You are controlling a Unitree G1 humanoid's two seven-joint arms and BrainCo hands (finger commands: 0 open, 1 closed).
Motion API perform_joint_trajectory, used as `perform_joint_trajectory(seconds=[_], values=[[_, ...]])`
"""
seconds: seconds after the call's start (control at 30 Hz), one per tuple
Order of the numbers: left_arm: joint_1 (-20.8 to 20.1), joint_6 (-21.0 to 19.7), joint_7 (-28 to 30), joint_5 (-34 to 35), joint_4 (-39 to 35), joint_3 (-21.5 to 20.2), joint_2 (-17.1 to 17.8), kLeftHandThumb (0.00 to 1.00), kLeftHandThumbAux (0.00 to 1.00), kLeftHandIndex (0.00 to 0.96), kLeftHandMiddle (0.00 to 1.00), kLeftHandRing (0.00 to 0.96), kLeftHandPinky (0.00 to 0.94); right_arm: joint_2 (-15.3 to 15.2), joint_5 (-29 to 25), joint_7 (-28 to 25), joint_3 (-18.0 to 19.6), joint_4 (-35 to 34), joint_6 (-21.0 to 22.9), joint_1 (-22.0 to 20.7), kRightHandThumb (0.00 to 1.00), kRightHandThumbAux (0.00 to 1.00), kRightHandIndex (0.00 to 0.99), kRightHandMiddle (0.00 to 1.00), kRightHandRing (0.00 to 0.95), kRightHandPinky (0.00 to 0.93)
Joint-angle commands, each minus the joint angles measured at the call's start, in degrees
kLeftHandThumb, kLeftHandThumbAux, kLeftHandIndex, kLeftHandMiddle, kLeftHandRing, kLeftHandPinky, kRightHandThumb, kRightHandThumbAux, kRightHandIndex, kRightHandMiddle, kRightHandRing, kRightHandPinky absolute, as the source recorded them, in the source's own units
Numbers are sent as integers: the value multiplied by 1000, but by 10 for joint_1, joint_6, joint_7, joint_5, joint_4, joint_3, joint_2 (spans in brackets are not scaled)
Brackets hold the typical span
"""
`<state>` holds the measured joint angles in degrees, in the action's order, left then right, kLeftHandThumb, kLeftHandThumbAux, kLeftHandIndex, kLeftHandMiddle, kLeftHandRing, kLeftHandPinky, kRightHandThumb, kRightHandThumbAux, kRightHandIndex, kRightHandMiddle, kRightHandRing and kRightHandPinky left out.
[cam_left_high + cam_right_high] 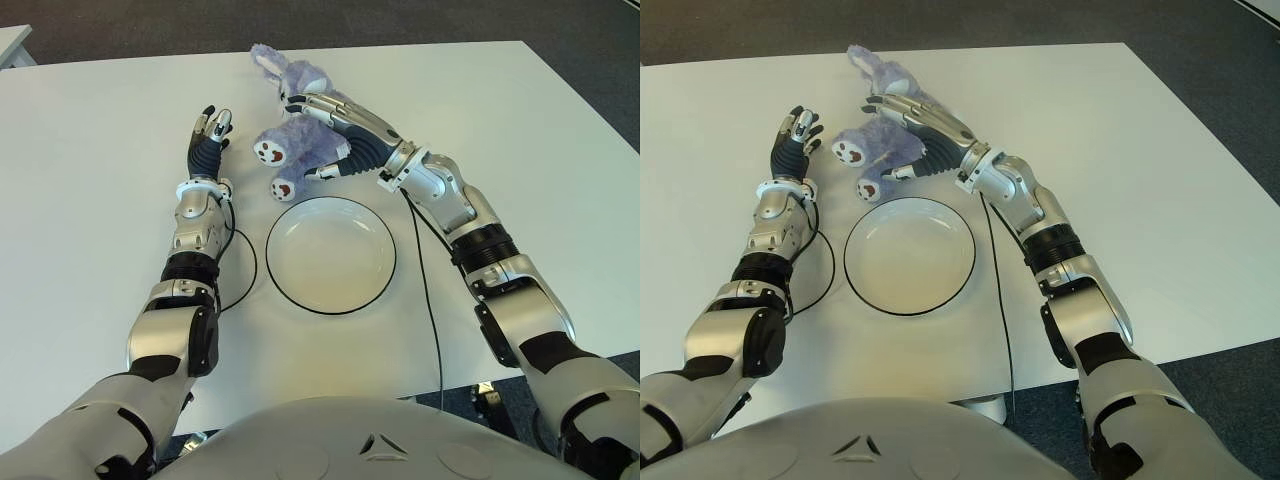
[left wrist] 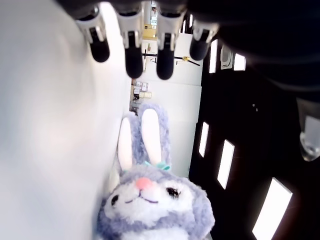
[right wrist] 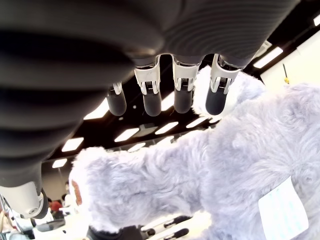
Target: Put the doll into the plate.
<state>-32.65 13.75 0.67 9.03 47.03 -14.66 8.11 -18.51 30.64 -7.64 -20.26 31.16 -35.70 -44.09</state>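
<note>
White surface (image 1: 90, 200) runs wide on all sides; its far edge lies just beyond the doll's ears, near edge just in front of the robot's torso, right edge well right of the right arm. Lots of bare room left of the left arm & right of the right arm. Tight spot is the middle: the plate (image 1: 385, 262) sits between both forearms, nothing in it, its far rim just beside the doll's feet.

Doll (image 1: 300, 140), a purple plush rabbit, lies on the surface at the far side of the plate, feet toward the plate, ears toward the far edge. Not in the plate.

Right hand (image 1: 322, 125) reaches in from the right, forearm angled diagonally across the plate's far-right side, palm laid over the doll's body. Fingers (image 3: 151, 100) stretched out straight across the fur, thumb low by the doll's near side; not closed around it, so no grasp visible.

Left hand (image 1: 209, 135) is just left of the doll, apart from it, forearm pointing straight toward the far edge. Its fingers (image 2: 134, 59) are extended & loose, holding nothing; the doll's face shows just past them in the left wrist view.
</note>
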Motion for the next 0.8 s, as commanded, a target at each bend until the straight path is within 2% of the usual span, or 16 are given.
perform_joint_trajectory(seconds=[0.03,0.3,0.47,0.8], values=[[18,-17,-7,-2,11,2,-5,0,434,0,177,160,56,12,17,21,-11,38,-4,-19,242,520,0,0,0,50],[18,-20,-7,-3,10,3,-4,0,432,0,174,152,55,25,28,65,-18,89,-13,-40,238,526,0,0,0,63],[17,-20,-6,-4,12,3,-3,0,437,7,175,158,98,34,31,92,-19,115,-18,-49,248,529,0,0,0,69],[17,-19,-3,-1,13,1,-4,0,440,7,172,160,113,44,33,122,-22,158,-33,-64,279,541,0,0,0,52]])
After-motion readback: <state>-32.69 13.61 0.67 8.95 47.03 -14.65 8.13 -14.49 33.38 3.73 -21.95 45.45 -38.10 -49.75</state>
